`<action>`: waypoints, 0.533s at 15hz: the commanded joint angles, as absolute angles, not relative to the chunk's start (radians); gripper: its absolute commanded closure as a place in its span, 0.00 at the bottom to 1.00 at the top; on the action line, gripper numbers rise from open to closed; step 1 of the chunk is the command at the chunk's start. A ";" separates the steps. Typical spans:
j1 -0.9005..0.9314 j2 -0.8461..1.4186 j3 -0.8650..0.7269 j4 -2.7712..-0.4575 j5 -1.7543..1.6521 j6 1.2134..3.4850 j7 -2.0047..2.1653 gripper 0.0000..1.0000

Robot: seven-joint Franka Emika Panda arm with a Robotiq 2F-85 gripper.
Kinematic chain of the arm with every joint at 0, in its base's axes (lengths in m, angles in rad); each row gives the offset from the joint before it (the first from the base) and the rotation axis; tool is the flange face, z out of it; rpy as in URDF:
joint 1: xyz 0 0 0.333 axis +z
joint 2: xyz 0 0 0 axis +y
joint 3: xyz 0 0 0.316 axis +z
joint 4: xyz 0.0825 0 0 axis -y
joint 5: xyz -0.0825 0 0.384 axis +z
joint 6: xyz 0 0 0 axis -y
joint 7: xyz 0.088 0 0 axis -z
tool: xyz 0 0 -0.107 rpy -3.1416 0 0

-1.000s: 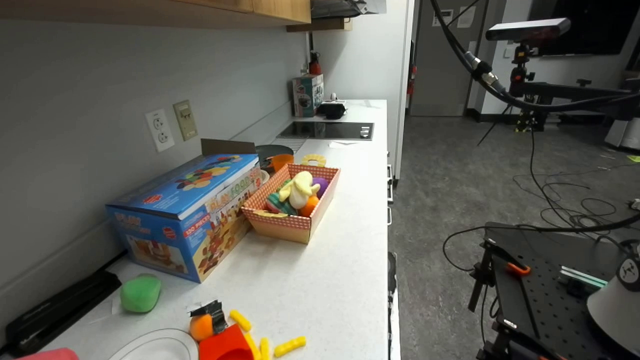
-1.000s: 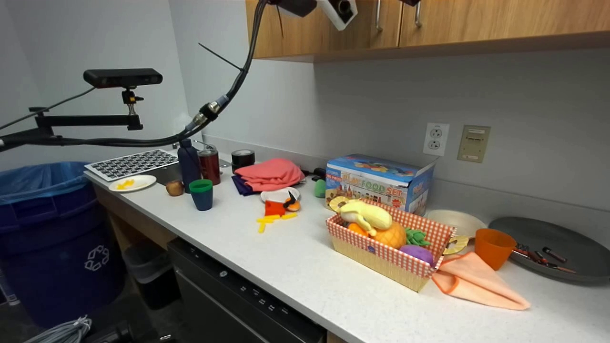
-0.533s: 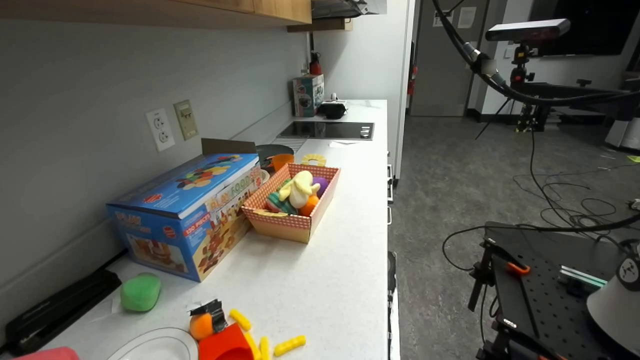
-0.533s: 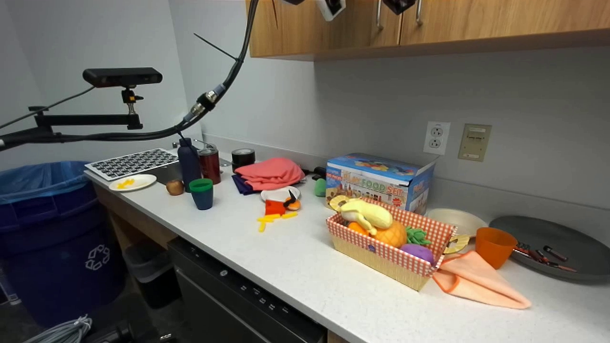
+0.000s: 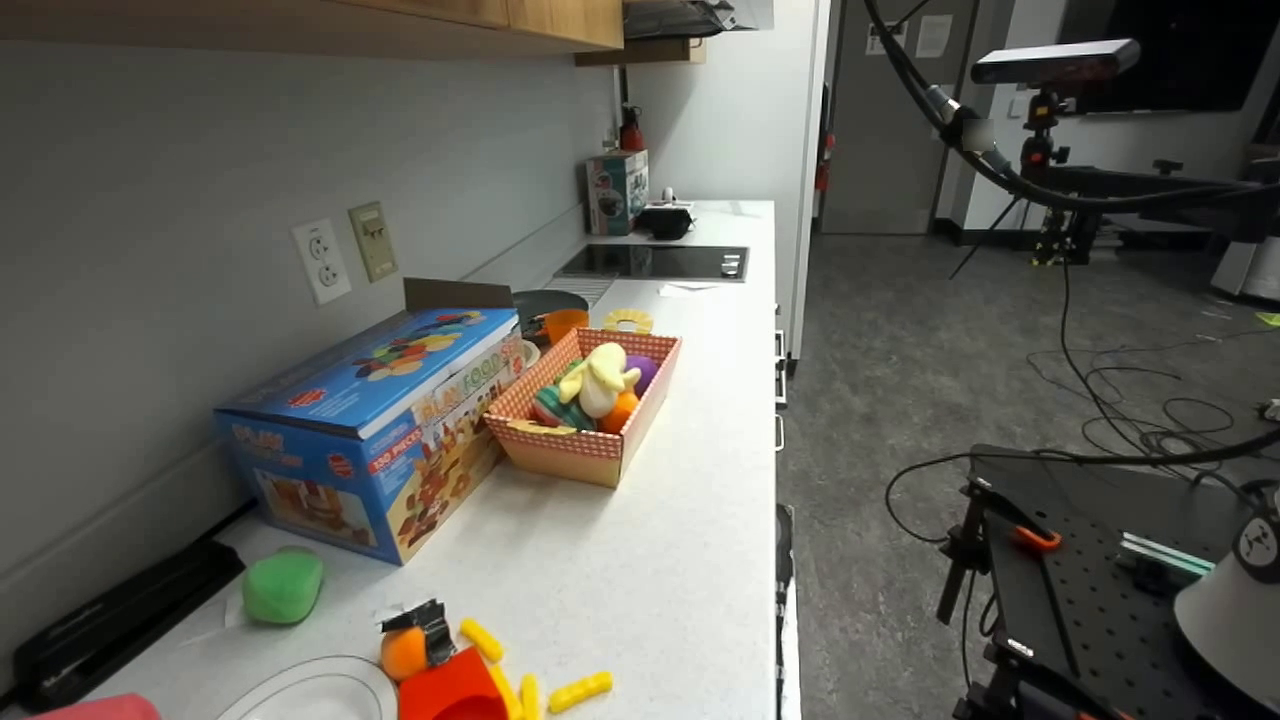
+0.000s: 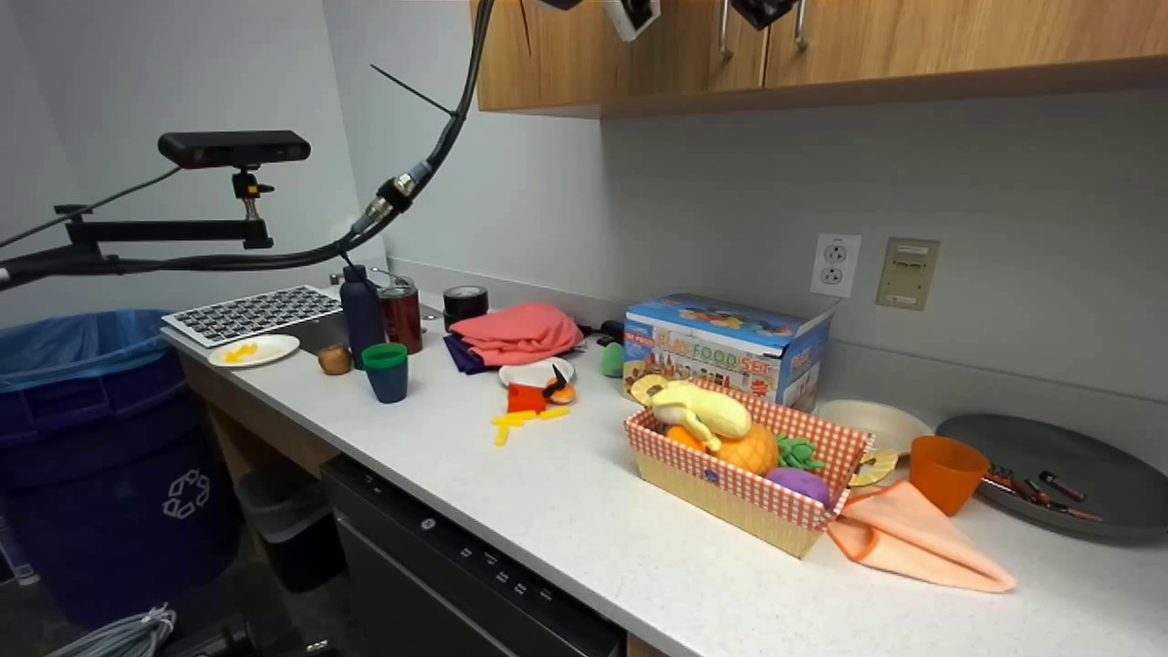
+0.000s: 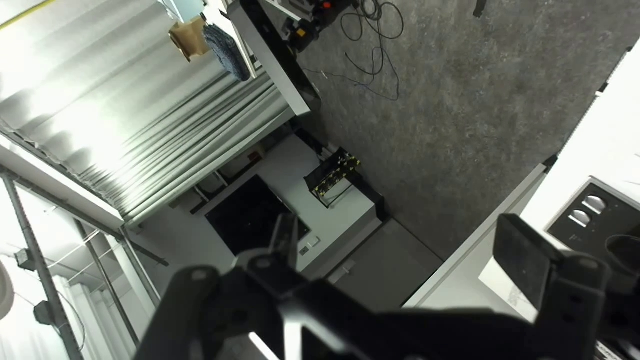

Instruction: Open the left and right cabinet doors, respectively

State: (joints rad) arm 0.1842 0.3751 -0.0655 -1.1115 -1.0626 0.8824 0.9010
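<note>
The wooden wall cabinet shows at the top of both exterior views, cut by the frame edge. Its left door (image 6: 675,55) and right door (image 6: 967,36) look closed, with metal handles at the left door's inner edge (image 6: 724,32) and the right door's inner edge (image 6: 800,26). My gripper (image 7: 402,240) is open and empty in the wrist view, its fingers (image 7: 522,255) wide apart. In an exterior view only a white part (image 6: 631,16) and a dark part (image 6: 765,11) of the arm's end show, the dark one between the handles; its depth is unclear. The wrist view shows no cabinet door.
Below on the counter (image 6: 547,493) stand a food-set box (image 6: 712,351), a basket of toy fruit (image 6: 730,506), an orange cup (image 6: 947,474) and a dark plate (image 6: 1077,484). A cable (image 6: 447,164) hangs from the arm. A camera on a bracket (image 6: 235,149) stands at the left.
Over the first half second the arm's white part and cable shifted left and up, and the dark part moved left and lower. Since then almost nothing has moved. The doors look the same.
</note>
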 commanded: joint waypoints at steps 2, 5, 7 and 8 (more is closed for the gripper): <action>0.162 0.306 -0.059 -1.148 -1.036 0.944 0.867 0.00; 0.147 0.272 -0.051 -1.159 -0.988 1.007 0.842 0.00; 0.135 0.243 -0.045 -1.179 -0.943 1.104 0.830 0.00; 0.133 0.232 -0.045 -1.191 -0.928 1.152 0.824 0.00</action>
